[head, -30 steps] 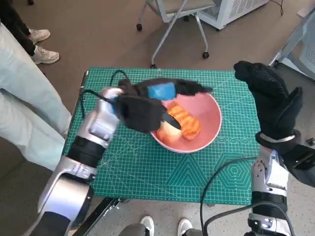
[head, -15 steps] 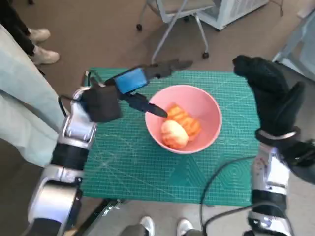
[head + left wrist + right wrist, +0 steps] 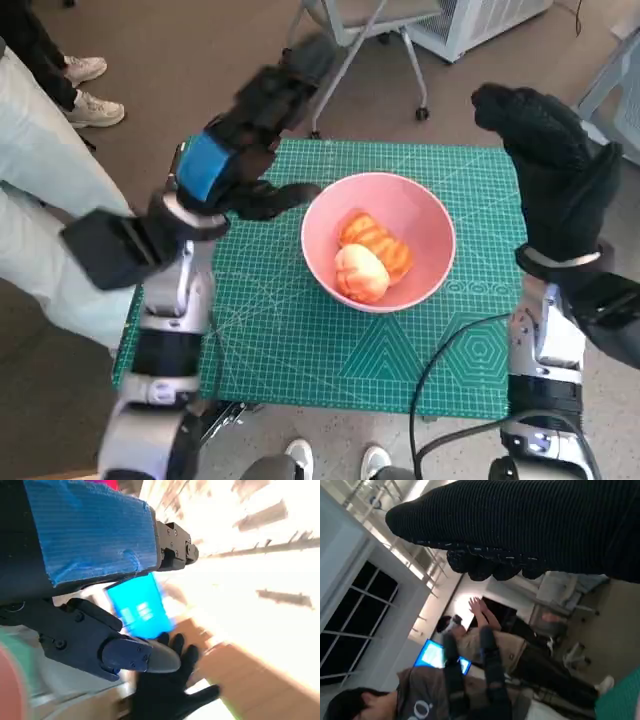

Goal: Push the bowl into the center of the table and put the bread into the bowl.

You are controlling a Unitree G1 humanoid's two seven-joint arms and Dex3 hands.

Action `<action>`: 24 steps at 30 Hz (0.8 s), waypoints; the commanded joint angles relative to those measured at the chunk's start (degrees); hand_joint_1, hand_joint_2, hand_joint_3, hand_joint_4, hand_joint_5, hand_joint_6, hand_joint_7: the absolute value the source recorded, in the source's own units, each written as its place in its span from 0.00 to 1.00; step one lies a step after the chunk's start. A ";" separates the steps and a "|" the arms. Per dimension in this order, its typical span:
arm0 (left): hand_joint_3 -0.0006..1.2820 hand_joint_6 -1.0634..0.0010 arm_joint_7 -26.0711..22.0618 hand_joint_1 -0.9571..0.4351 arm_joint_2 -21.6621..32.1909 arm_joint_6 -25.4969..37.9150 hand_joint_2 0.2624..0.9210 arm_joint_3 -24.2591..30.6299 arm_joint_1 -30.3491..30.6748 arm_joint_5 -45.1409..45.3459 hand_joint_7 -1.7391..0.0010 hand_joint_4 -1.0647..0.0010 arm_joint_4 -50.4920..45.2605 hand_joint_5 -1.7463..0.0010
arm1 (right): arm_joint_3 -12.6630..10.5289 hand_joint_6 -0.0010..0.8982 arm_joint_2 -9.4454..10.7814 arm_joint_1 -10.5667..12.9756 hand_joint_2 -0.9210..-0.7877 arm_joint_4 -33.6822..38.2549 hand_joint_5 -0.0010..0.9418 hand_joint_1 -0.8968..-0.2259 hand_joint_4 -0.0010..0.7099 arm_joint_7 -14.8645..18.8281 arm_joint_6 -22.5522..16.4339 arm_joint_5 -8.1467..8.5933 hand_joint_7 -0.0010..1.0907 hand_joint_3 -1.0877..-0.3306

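Observation:
The pink bowl (image 3: 380, 240) stands near the middle of the green mat, a little right of centre. In it lies the orange and cream bread (image 3: 366, 258). My left hand (image 3: 235, 150) is raised above the mat's far left corner, its black fingers spread and holding nothing. My right hand (image 3: 555, 170), in the black glove, is held up high over the mat's right edge, fingers up and empty. The left wrist view shows the left hand (image 3: 95, 585) against a bright blurred room, with the gloved right hand (image 3: 167, 690) beyond it. In the right wrist view the right hand's glove (image 3: 530, 525) spans the frame.
The green cutting mat (image 3: 300, 340) covers the small table. A wheeled chair (image 3: 350, 40) stands behind the table. A person in pale trousers (image 3: 40, 200) stands at the left, and feet (image 3: 290, 458) show at the near edge. People (image 3: 485, 650) appear in the right wrist view.
My left hand has let go of the bread in the bowl, then lifted up and away to the far left. The right hand has stayed raised.

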 commanded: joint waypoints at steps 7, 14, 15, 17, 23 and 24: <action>0.40 0.85 2.74 0.15 -1.86 0.56 1.00 -0.58 4.12 -0.22 0.99 0.97 -6.31 0.99 | 1.32 0.25 -0.04 -0.71 0.00 0.31 0.01 0.33 0.28 -3.39 -0.28 -3.56 0.20 0.43; 0.42 0.87 3.36 0.15 -1.55 1.75 1.00 -1.21 4.90 0.67 0.99 0.97 -7.80 0.99 | 1.92 0.24 -0.33 -0.63 0.00 -0.68 0.01 0.31 0.28 -4.43 0.33 -4.48 0.20 0.43; 0.42 0.87 3.43 0.15 -1.41 1.97 1.00 -1.35 5.08 0.89 1.00 0.97 -8.06 1.00 | 2.05 0.24 -0.41 -0.54 0.00 -1.08 0.01 0.31 0.28 -4.57 0.58 -4.70 0.20 0.43; 0.42 0.87 3.59 0.15 -1.15 2.12 1.00 -1.49 5.37 1.28 1.00 0.97 -8.42 1.00 | 2.21 0.24 -0.63 -0.39 0.00 -1.74 0.01 0.30 0.28 -4.66 0.98 -4.86 0.20 0.43; 0.43 0.88 4.00 0.14 -1.17 1.88 1.00 -1.57 5.87 1.65 1.00 0.97 -8.98 1.00 | 2.28 0.24 -1.04 0.14 0.00 -3.11 0.01 0.30 0.29 -4.57 1.71 -4.66 0.20 0.43; 0.43 0.88 4.00 0.14 -1.20 1.81 1.00 -1.63 5.96 1.68 1.00 0.97 -9.04 1.00 | 2.29 0.24 -1.10 0.25 0.00 -3.29 0.01 0.30 0.29 -4.54 1.81 -4.64 0.20 0.43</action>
